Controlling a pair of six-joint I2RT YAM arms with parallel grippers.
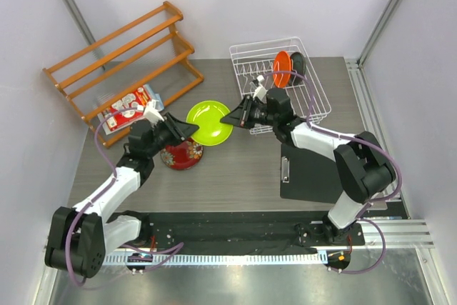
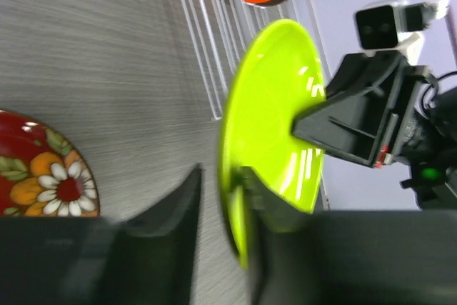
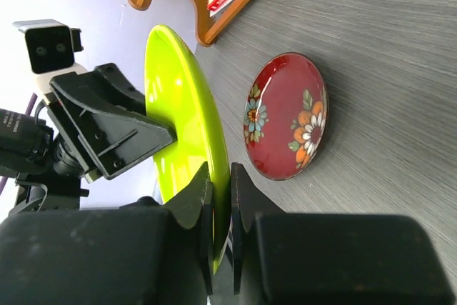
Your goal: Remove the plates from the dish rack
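The lime green plate (image 1: pixel 208 122) hangs roughly level above the table between both grippers. My right gripper (image 1: pixel 233 118) is shut on its right rim; in the right wrist view the gripper (image 3: pixel 220 171) pinches the plate (image 3: pixel 182 105). My left gripper (image 1: pixel 190 131) is open and straddles the left rim; in the left wrist view (image 2: pixel 221 176) one finger stands clear of the plate (image 2: pixel 275 98). The dark red patterned plate (image 1: pixel 182 155) lies flat on the table. The orange plate (image 1: pixel 282 68) stands in the white wire dish rack (image 1: pixel 318 101), with a dark plate (image 1: pixel 297 64) behind it.
An orange-brown wooden slatted shelf (image 1: pixel 121 55) stands at the back left, with a red and white packet (image 1: pixel 128 105) under it. A black clipboard (image 1: pixel 307 173) lies in front of the rack, under my right arm.
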